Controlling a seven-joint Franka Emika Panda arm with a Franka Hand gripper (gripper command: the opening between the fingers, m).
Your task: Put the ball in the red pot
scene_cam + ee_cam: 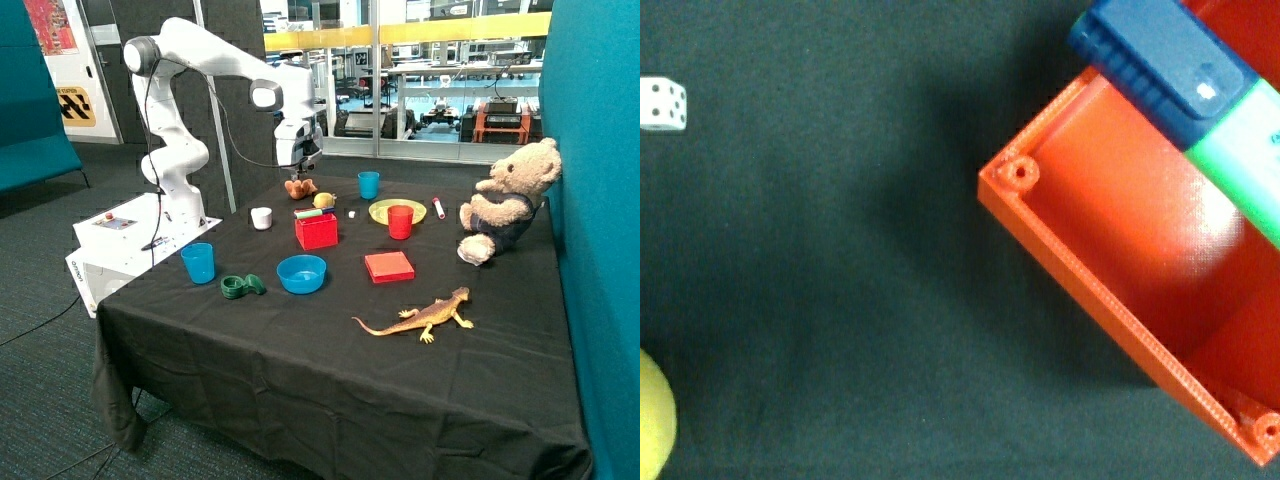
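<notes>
lizard (420,318): orange toy, nearest you on the table's front right part.
arm: bent over the table's far side, wrist pointing down, gripper (300,163) hanging above the brown toy (299,187), touching nothing.
fingers: you can't tell if they're spread or closed; none show in the wrist view.
ball (324,200): on the cloth just behind the red pot (317,232), not inside; only a yellow sliver in the wrist view (654,420).
pot contents: green marker with a blue cap (1200,90), cut off at the frame edge.
die (662,104): on the cloth, apart from the pot.
</notes>
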